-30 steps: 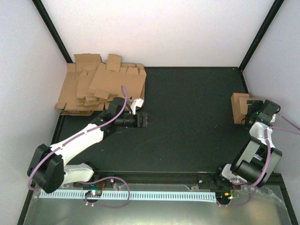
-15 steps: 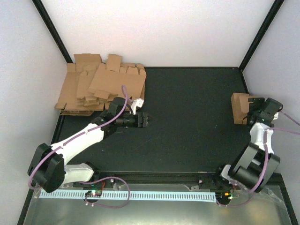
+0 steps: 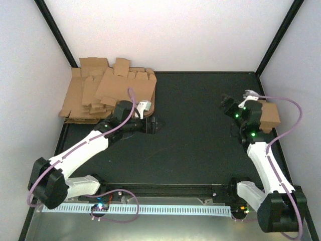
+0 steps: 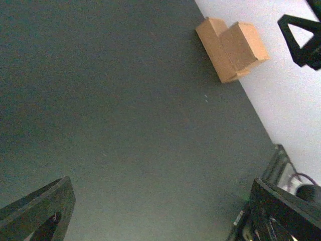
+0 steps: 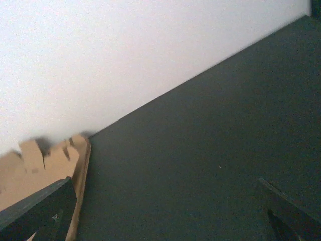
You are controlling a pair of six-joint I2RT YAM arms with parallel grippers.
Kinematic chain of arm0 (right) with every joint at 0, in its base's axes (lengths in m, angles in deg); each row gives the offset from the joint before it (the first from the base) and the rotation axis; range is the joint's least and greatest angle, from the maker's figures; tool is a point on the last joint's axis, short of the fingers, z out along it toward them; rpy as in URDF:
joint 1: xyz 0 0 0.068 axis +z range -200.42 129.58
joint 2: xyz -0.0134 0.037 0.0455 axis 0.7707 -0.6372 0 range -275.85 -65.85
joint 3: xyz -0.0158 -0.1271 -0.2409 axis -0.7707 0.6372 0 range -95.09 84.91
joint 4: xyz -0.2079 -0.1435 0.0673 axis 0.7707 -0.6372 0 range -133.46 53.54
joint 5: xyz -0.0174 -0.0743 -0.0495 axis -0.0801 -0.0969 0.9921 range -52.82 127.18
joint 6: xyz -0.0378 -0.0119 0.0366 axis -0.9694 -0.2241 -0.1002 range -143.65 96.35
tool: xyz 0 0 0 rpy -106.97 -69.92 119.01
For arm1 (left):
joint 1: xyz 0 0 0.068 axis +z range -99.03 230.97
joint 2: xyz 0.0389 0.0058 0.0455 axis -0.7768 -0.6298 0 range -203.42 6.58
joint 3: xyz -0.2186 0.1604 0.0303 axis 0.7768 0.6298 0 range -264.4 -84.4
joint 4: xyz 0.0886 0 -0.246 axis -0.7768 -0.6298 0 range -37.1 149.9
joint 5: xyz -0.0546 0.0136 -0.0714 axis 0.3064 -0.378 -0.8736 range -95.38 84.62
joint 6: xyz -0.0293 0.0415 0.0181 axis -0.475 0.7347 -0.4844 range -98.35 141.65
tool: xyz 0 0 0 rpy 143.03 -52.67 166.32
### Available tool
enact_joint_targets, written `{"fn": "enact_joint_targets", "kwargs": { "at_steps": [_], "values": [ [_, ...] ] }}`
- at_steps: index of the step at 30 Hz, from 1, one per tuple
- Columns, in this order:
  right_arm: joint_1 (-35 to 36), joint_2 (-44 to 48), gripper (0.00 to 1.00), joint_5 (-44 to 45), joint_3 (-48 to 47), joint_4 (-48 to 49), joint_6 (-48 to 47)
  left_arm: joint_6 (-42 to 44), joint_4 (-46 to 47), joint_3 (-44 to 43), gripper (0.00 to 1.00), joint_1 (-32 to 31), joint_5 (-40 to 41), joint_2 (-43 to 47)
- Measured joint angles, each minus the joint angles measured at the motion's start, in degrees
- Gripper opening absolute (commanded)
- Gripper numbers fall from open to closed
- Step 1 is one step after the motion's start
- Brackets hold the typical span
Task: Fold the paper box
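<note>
Top external: found heap of flat cardboard blanks (image 3: 108, 95) in upper left of frame, on the dark surface (image 3: 195, 140). Logged left hand (image 3: 153, 124) just right of the heap's lower right corner, over bare surface, spread wide, nothing between its fingers. Logged right hand (image 3: 226, 104) in right half of frame, pointing up-left, well apart from the left hand, likewise spread and holding nothing. Located paper box (image 3: 271, 116) at right edge of the surface by the white wall (image 3: 301, 65), partly hidden behind the right arm (image 3: 261, 150), apart from both hands.

Left wrist: saw own fingers (image 4: 35, 213) at the lower corners, wide apart, only bare surface between. Located paper box (image 4: 247, 44) at upper right, lying against the wall, touching a second cardboard brick (image 4: 214, 50) on its left. Cannot tell flaps at this size. Noted right hand's black fingertip at upper right edge, near the box, not touching.

Right wrist: saw own fingers (image 5: 35, 211) at the lower corners, wide apart, bare surface between. Noted heap of blanks at lower left, by the wall.
</note>
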Motion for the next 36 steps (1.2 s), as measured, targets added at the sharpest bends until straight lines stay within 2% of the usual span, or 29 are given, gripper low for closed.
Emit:
{"fn": "enact_joint_targets", "kwargs": {
  "at_steps": [4, 8, 14, 18, 25, 36],
  "values": [
    [7.6, 0.8, 0.99, 1.4, 5.7, 8.7, -12.8, 4.8, -2.4, -0.4, 0.99, 1.1, 7.1, 3.3],
    [9.0, 0.9, 1.0, 0.4, 13.0, 16.4, -20.2, 9.4, -2.6, 1.1, 0.99, 1.8, 20.0, 8.5],
    [9.0, -0.2, 0.99, 2.6, 16.9, 24.7, -24.0, 17.7, 11.8, 17.3, 0.99, 2.2, 37.5, 19.3],
    [9.0, -3.6, 0.99, 6.6, 17.0, 29.8, -25.2, 22.1, 18.8, 24.3, 0.99, 3.6, 44.9, 19.3],
    [9.0, -4.0, 0.99, 8.9, 19.6, 32.1, -26.3, 24.1, 24.5, 24.0, 0.99, 8.7, 48.7, 14.4],
    [9.0, -1.2, 1.0, 8.1, 22.0, 34.2, -26.3, 23.8, 23.7, 24.0, 0.99, 9.0, 48.9, 12.5]
  ]
}}
